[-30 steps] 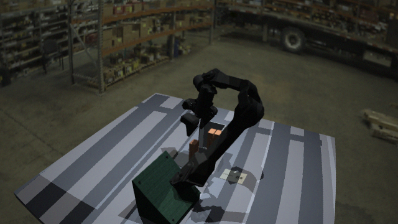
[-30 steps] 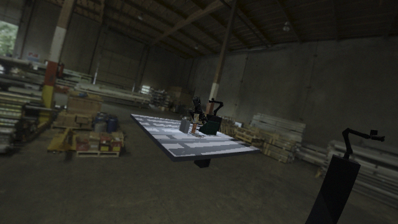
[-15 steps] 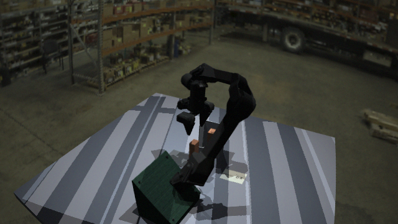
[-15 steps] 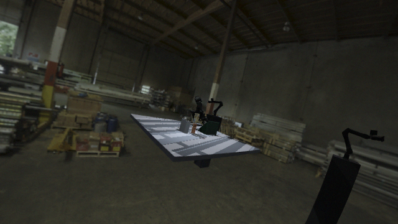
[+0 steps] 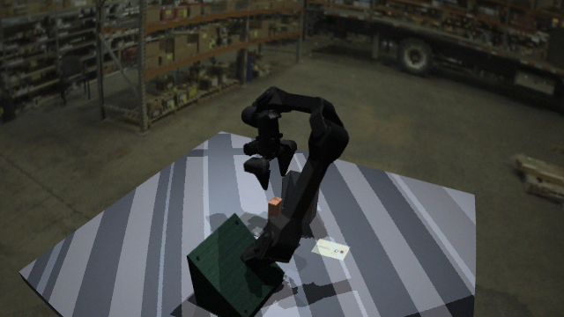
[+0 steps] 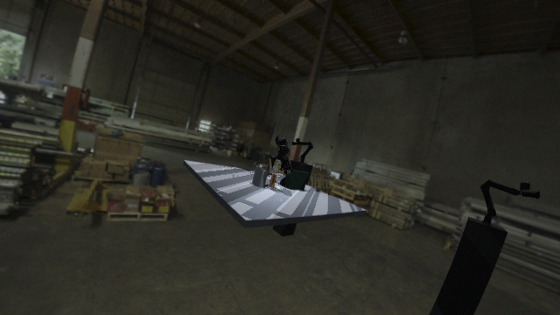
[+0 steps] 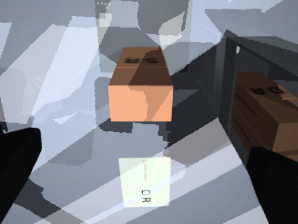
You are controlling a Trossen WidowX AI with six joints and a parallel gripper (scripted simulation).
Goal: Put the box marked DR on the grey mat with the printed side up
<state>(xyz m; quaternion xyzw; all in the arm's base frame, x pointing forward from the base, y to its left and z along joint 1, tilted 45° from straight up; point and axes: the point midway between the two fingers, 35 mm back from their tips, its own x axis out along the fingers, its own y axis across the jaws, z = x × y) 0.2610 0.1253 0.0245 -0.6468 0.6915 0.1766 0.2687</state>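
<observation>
An orange-brown box [image 5: 275, 209] [image 6: 273, 180] [image 7: 141, 102] stands upright outside the bin. The wrist view shows upside-down letters on its side that look like SR. It seems to stand at the near end of the grey mat [image 7: 177, 30]. The dark grey bin [image 5: 288, 182] [image 6: 259, 177] [image 7: 226, 75] is beside it. Inside, a brown box [image 7: 265, 105] carries upside-down letters that look like DR; brown below it may be another box. My gripper [image 5: 274, 181] [image 7: 147, 148] is open and empty, above the box outside the bin. My arm partly hides the bin in the top view.
A pale card [image 5: 323, 249] [image 7: 134, 172] printed DR lies flat on the striped table [image 5: 145, 211]. A dark green wedge-shaped block [image 5: 225, 255] [image 6: 295, 179] stands near my arm's base. Shadows cross the table, and the mat's edges are hard to make out.
</observation>
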